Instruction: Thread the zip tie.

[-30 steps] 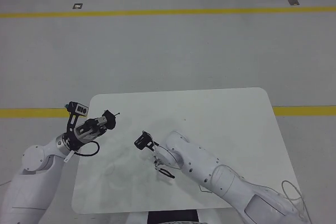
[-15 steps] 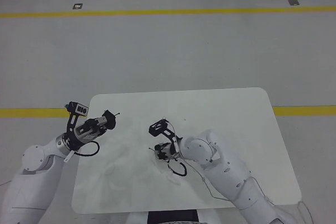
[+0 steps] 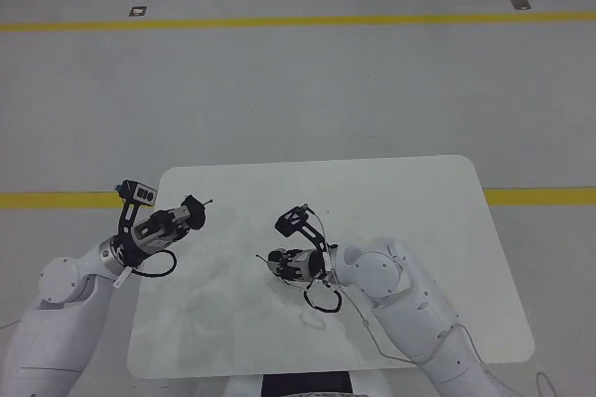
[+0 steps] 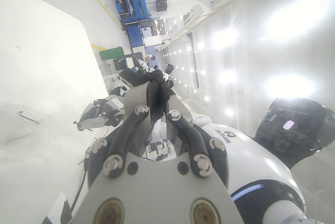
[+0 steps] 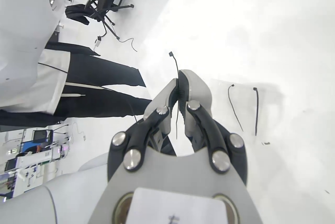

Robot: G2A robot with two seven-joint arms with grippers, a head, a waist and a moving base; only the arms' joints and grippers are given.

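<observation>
We see right gripper (image 5: 180, 81) pinching zip tie (image 5: 174, 63) mid-frame in top view | strap lies along fingers, head past tips pointing frame-left, tail back toward palm | left gripper (image 3: 195, 211) well apart at left, fingers together, load unclear to us.

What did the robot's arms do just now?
The right arm swung its elbow out to its right and turned its wrist. The right claw shifted a little away from the robot over the white table and now points toward the left arm's side. It is shut on a thin black plastic zip tie. The left claw stayed put.
</observation>
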